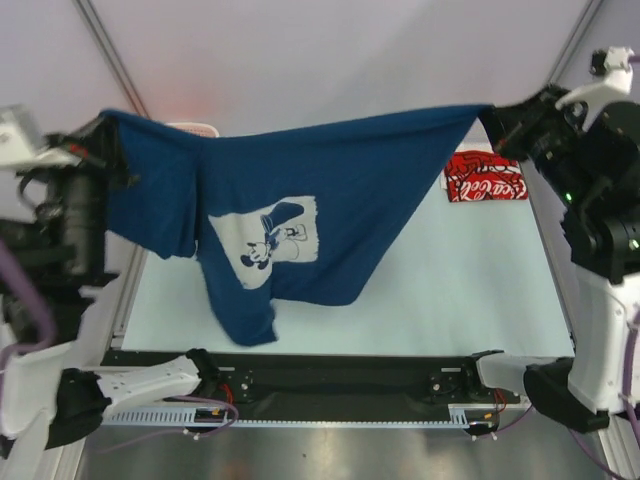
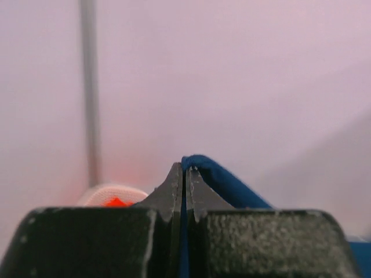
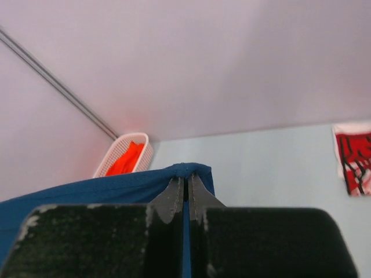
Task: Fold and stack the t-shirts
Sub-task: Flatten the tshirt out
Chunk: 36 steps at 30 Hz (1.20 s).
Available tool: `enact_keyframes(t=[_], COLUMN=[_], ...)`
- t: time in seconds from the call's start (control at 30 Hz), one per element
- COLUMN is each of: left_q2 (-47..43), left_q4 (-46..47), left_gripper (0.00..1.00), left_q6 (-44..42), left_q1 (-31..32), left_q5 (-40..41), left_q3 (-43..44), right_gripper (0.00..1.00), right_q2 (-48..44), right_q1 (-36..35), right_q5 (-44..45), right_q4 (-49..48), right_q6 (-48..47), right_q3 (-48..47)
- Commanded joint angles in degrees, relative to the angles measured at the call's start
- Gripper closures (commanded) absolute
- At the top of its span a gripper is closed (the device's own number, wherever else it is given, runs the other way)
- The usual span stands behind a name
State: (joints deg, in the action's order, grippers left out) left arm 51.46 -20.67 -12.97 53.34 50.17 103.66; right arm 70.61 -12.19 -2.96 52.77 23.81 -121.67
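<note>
A dark navy t-shirt point(image 1: 300, 190) with a white cartoon print hangs stretched in the air between both arms, its lower part drooping toward the table. My left gripper point(image 1: 108, 125) is shut on its left corner, and blue cloth point(image 2: 223, 182) pokes out between the closed jaws point(image 2: 184, 174). My right gripper point(image 1: 490, 118) is shut on the other corner, where the hem point(image 3: 116, 186) runs off to the left of the jaws point(image 3: 185, 185). A red t-shirt point(image 1: 485, 178) with white script lies folded at the table's far right. An orange t-shirt point(image 3: 126, 159) sits in the basket.
A white lattice basket point(image 3: 113, 157) stands at the table's far left corner, mostly hidden behind the navy cloth in the top view. The pale table surface point(image 1: 450, 290) lies beneath the hanging shirt. A black rail point(image 1: 340, 380) runs along the near edge between the arm bases.
</note>
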Motion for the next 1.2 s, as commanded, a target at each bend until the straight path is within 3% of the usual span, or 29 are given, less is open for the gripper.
enact_keyframes(t=[0.0,0.03,0.07,0.23,0.33,0.47,0.7,0.8,0.87,0.9,0.93,0.97,1.0,1.07,1.13,1.17], left_q2=[14.34,16.72,19.61,37.9,44.68,47.06,42.85,35.16,28.2,20.42,16.69,13.35,6.61,-0.1,-9.3,-11.89], left_q4=[16.48,15.66,16.27,20.4,20.32,20.49,16.21,13.12,14.24,15.29,16.61,15.93,14.27,9.17,5.66,-0.63], left_gripper=[1.0,1.0,1.0,1.0,0.99,1.0,1.0,1.0,1.0,1.0,1.0,1.0,1.0,1.0,1.0,1.0], left_q6=[-15.54,-12.46,-9.3,-7.78,0.8,12.41,17.01,18.68,20.52,21.75,24.37,25.96,27.55,31.85,35.63,37.39], left_q1=[-12.43,-20.39,-23.17,-31.36,-37.58,-44.62,-46.31,-46.05,-45.17,-44.99,-44.38,-44.03,-43.94,-43.67,-42.54,-41.49], left_q5=[-6.28,-11.88,-13.85,-20.44,-25.9,-38.11,-42.26,-43.22,-42.88,-43.05,-42.79,-42.35,-42.44,-42.18,-42.87,-40.96], left_q3=[3.98,9.32,11.55,28.67,40.44,43.99,40.32,29.19,12.16,5.31,-7.55,-12.99,-18.09,-32.2,-40.08,-45.07], right_gripper=[1.0,1.0,1.0,1.0,1.0,1.0,1.0,1.0,1.0,1.0,1.0,1.0,1.0,1.0,1.0,1.0], right_q2=[8.91,12.85,14.71,27.02,33.79,34.69,28.01,23.27,17.92,15.98,11.87,9.83,7.72,1.68,-2.04,-5.45], right_q1=[0.32,0.23,0.32,0.41,0.76,2.86,4.54,4.54,4.54,4.54,4.45,4.28,3.93,2.79,2.08,1.56], right_q5=[-0.9,-1.08,-1.26,-1.69,-0.12,-0.11,-0.47,-2.57,-4.23,-5.03,-5.47,-6.08,-6.09,-5.39,-6.09,-7.57], right_q4=[-15.58,-17.16,-19.61,-23.06,-21.84,-22.1,-17.45,-14.55,-13.75,-13.75,-13.23,-13.22,-13.14,-11.91,-10.5,-9.45], right_q6=[-1.92,-2.36,-2.8,-3.6,-3.34,-1.49,-1.75,-1.14,-0.09,0.61,1.14,1.58,1.5,1.41,2.46,2.47], right_q3=[-1.2,-2.07,-4.78,-16.39,-25.18,-26.17,-15.55,-5.98,2.27,11.36,15.63,19.85,28.59,36.55,47.18,50.36])
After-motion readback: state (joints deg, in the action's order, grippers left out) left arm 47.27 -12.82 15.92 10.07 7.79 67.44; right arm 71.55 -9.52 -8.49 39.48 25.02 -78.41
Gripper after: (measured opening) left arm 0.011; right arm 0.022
